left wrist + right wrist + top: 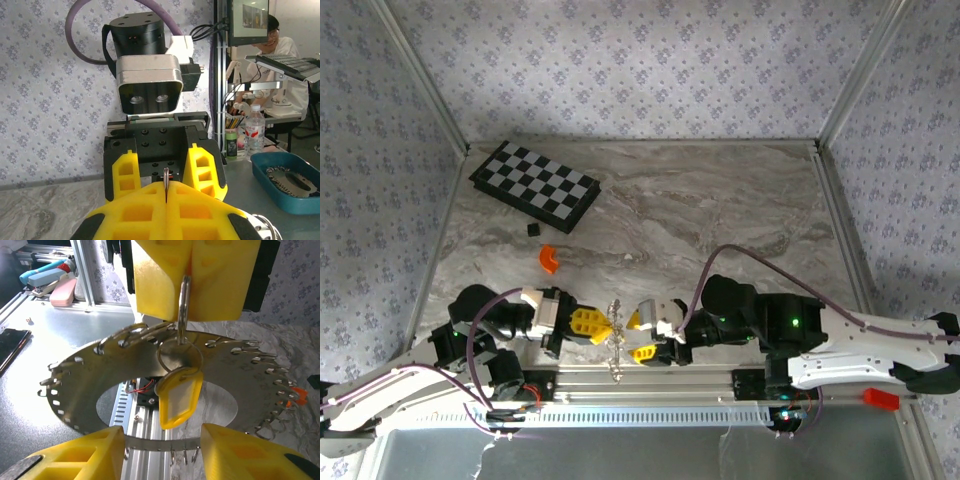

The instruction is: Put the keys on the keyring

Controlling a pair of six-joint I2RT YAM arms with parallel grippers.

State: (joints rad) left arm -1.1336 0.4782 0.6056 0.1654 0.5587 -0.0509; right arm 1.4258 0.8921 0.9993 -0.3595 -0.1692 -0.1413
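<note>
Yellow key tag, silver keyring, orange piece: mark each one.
yellow key tag (178,400), right wrist view, middle of its window.
silver keyring (85,386), right wrist view, flat left band.
orange piece (550,259), top external view, its bend.

I'm looking into a robotics lab cell: a marbled table boxed in by patterned panels on aluminium posts. Past it, at two o'clock in my left wrist view, a person sits at a desk under a monitor. A keyboard, bottle and teal tray lie around three to four o'clock.
</note>
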